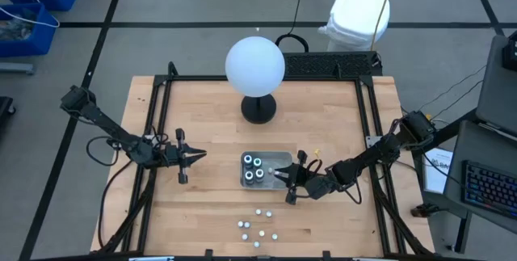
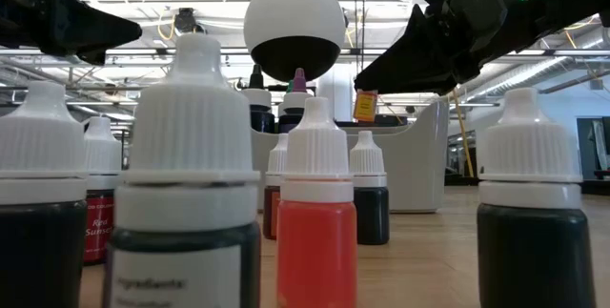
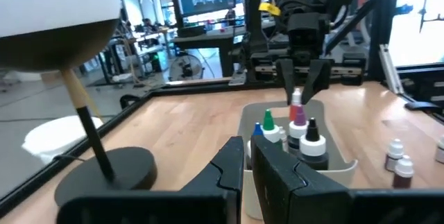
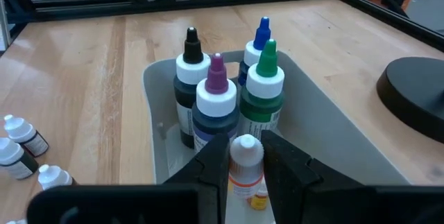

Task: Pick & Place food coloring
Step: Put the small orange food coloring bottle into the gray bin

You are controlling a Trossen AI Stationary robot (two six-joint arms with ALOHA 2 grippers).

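Food coloring bottles [image 4: 222,89], four larger ones, stand in the grey tray [image 4: 333,137] mid-table, with small white-capped ones [image 1: 257,227] loose on the table [image 1: 210,115] nearby. Right tool [image 4: 246,158] grips one small orange bottle [image 4: 246,165] over the tray's edge. Left tool [image 1: 196,156] waits beside the tray, fingers narrow, holding nothing.

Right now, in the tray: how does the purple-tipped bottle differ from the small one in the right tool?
The purple-tipped bottle is bigger, holds dark liquid and stands free in the tray. The small bottle has a white cap, orange contents and is pinched in the right tool over the tray. Both are upright droppers.
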